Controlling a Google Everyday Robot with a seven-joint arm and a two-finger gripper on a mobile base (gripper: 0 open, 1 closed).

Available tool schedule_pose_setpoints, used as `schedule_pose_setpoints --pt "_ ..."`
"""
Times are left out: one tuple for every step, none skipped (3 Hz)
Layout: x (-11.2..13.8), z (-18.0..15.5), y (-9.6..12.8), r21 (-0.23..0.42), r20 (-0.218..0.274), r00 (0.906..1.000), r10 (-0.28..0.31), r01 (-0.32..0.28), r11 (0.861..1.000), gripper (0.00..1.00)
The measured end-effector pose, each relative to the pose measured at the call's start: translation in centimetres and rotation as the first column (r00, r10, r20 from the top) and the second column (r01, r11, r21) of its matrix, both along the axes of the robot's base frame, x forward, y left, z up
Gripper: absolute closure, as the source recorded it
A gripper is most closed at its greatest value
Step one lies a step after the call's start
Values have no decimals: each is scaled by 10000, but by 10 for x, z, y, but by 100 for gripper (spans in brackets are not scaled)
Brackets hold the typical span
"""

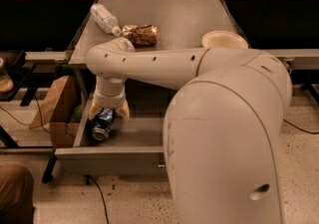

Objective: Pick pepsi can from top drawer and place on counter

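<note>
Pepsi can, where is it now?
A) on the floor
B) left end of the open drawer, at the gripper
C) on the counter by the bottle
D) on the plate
B: the pepsi can lies in the left end of the open top drawer, with the gripper right above it.

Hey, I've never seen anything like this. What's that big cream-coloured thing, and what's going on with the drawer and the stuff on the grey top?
The big cream shape is a robot's arm, seen by a single camera looking down from above it. At the arm's tip is its claw, down inside the open top drawer of a grey cabinet. The claw is right over a blue pepsi can lying at the drawer's left end. Whether the claw grips the can, I can't tell. On the counter above lie a clear plastic bottle and a brown snack bag.
</note>
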State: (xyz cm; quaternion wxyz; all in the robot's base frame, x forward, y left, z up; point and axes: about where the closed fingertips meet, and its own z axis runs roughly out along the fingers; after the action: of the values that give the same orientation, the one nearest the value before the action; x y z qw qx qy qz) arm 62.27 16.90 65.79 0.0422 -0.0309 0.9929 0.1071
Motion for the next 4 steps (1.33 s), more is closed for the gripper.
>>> schedule_pose_setpoints --pt "-1 -2 2 -14 -45 10000 49 -49 10000 32" --pt "-3 -5 6 -32 -103 9999 113 -113 9999 37" --pt "-7 -13 15 -220 -197 9995 229 -234 9995 37" --pt "-9 -24 27 -554 -341 9988 343 -362 9978 34"
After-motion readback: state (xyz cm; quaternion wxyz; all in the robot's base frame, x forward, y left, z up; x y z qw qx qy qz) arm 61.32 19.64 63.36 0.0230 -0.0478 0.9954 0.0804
